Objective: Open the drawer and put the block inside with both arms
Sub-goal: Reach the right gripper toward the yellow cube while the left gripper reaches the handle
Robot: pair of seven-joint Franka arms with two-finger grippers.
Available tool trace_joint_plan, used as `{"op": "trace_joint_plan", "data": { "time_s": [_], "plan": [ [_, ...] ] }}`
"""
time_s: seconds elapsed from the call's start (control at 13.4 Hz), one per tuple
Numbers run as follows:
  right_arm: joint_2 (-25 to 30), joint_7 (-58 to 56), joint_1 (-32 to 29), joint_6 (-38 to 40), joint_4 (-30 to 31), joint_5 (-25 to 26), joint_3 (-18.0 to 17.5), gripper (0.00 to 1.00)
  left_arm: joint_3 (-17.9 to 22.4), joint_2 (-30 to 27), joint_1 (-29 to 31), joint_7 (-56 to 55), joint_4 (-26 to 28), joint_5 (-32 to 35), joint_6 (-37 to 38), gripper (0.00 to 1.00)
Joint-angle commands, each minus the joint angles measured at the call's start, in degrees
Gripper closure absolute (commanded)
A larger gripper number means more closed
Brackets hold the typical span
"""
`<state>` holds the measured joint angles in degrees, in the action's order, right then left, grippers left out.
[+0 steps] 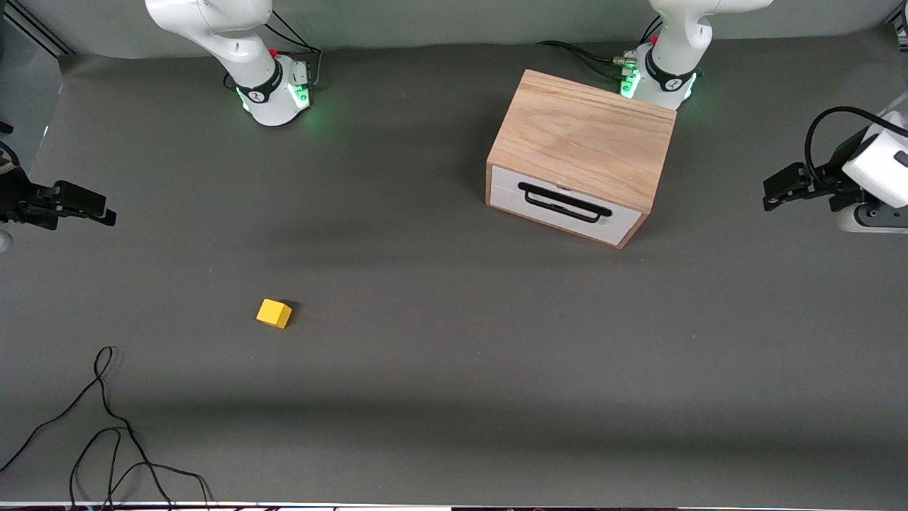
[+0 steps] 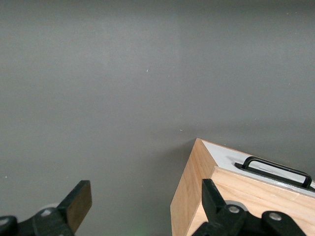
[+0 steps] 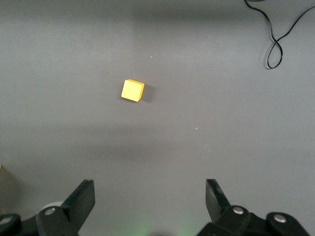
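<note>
The left tool (image 2: 147, 206), fingers apart, hangs beside the shut drawer (image 1: 564, 204); the right tool (image 3: 150, 204), also spread, overlooks the block (image 1: 274, 313).

The block (image 1: 274, 313) is bright yellow. The table (image 1: 454, 355) is dark grey. The cabinet (image 1: 585, 135) is light brown wood with wavy lines. The drawer (image 1: 564, 206) front is white, and its handle (image 1: 564, 202) is black. A thin black cable (image 1: 106, 433) curls on the table.
</note>
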<state>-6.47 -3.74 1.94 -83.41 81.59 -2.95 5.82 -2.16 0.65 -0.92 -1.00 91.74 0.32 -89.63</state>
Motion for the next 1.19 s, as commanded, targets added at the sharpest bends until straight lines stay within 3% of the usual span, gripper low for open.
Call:
{"op": "trace_joint_plan", "data": {
  "time_s": [0.0, 0.82, 1.12],
  "plan": [
    [-0.56, 1.28, 0.43, 0.97, -1.35, 0.22, -0.19, 0.00, 0.66, 0.23, -0.75, 0.91, -1.13, 0.82, 1.21, 0.00],
    [-1.44, 0.49, 3.14, 1.05, -1.96, 0.31, -0.37, 0.00, 0.40, 0.50, -1.28, -0.58, -1.21, 0.29, 2.09, 0.00],
    [-2.14, 0.40, 3.51, 1.76, -0.82, 0.23, -0.28, 0.00, -1.00, 0.50, -2.94, -9.25, -1.13, -1.20, 2.09, 0.00]
  ]
}}
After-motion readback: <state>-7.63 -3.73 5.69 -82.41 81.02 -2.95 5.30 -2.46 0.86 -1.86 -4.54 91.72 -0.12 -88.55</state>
